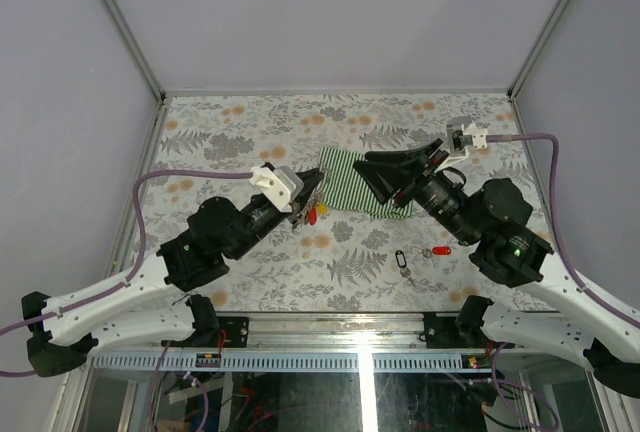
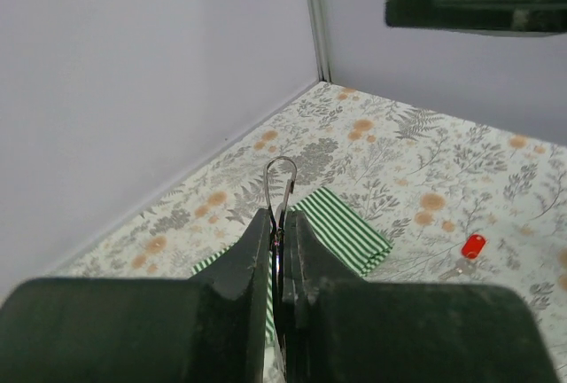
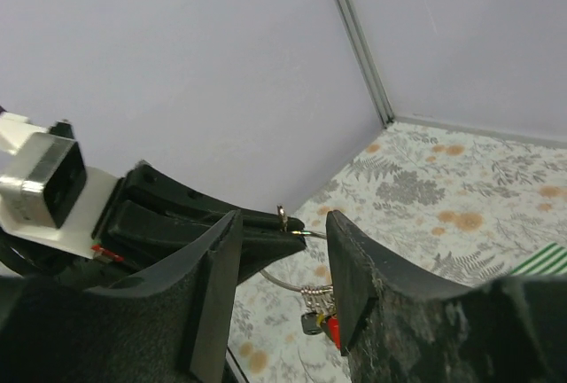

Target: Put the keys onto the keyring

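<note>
Keys [image 1: 402, 262] lie loose on the table [image 1: 270, 277] nearest my bases, right of the middle. One has a black tag, and just beside it, toward my right arm, is the red-tagged key [image 1: 440, 250]. Neither tool touches them, and both lie well apart from the ring.

Farther in, left of the middle, my left tool [image 2: 279, 223] is clenched on the keyring [image 1: 316, 214]. Its two fingers are pressed together with the thin silver wire pinched between them, and a loop of that wire stands out past the fingertips. A bunch of small keys hangs from the ring, with red and yellow tags and a dark one. From above, the bunch shows just beside the tip of the left tool, on its near side.

My right tool [image 3: 283, 223] faces the left one from the opposite side. It is released, with its fingers apart and nothing gripped. In its wrist view, the tip of the left tool and the wire appear in the gap between the two fingers; I cannot tell whether they touch either finger.

Under the right tool, a green-and-white striped cloth [image 1: 345, 187] lies flat on the table, partly hidden by the tool from above.

Beyond the flowered table stand plain pale walls [image 1: 320, 22].
</note>
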You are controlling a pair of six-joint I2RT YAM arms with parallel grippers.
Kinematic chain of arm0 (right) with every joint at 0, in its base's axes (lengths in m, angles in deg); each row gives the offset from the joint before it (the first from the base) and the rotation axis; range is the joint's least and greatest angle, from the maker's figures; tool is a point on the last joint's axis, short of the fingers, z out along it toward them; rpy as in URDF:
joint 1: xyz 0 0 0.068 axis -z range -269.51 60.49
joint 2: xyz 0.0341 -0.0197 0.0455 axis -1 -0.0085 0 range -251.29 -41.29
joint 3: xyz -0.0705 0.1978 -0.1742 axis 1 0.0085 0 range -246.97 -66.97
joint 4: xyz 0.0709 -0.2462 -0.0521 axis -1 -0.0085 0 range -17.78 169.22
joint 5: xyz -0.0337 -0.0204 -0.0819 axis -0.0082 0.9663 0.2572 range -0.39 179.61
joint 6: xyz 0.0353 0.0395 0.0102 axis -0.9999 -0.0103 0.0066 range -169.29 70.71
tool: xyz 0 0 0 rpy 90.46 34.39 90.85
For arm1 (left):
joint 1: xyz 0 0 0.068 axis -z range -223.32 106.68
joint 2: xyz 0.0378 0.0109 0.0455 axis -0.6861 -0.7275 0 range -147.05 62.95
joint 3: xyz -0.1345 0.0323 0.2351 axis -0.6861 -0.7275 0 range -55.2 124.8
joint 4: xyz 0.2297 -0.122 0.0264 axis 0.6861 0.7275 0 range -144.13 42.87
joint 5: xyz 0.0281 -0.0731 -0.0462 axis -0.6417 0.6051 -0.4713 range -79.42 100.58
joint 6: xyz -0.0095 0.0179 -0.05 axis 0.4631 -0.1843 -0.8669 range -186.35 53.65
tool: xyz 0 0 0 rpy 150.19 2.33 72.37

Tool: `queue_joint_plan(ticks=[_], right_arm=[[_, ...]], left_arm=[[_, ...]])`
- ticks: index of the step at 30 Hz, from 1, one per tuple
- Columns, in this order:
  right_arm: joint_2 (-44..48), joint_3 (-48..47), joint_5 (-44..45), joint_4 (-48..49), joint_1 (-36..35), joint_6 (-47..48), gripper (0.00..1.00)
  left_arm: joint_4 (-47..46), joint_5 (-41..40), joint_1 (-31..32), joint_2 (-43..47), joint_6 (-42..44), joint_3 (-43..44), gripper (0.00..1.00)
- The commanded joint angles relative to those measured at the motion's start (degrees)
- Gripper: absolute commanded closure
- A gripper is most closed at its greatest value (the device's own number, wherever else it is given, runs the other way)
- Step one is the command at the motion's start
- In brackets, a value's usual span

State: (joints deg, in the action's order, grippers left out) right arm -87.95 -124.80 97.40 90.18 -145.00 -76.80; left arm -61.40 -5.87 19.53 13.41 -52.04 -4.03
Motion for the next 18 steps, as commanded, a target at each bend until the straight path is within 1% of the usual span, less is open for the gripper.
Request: queue_joint_plan(ticks=[1, 3, 8, 13, 18], right_arm=[[-0.2, -3.8, -2.3, -6.4, -0.2, 4.8, 0.50], [-0.7, -4.5, -3.1, -7.9, -0.2, 5.7, 0.50], [-4.4, -9.6, -6.2, -14.3, -0.2, 6.3, 0.50], [-7.6, -14.0, -8.6, -18.7, -0.2, 5.9, 0.49], [-9.9, -16.3, -10.3, -22.1, -0.2, 5.5, 0.55]], left_arm=[[-5.9, 6.4, -0.2, 1.6, 11.6, -0.1, 1.00], [-3.7, 8.5, -0.2, 1.4, 14.3, 0.4, 1.00], [-1.4, 13.7, -0.2, 1.1, 16.3, 0.8, 1.00], [-0.8, 14.2, -0.2, 0.7, 16.4, 1.1, 1.00], [-0.8, 14.5, -0.2, 0.6, 16.2, 1.0, 1.00]])
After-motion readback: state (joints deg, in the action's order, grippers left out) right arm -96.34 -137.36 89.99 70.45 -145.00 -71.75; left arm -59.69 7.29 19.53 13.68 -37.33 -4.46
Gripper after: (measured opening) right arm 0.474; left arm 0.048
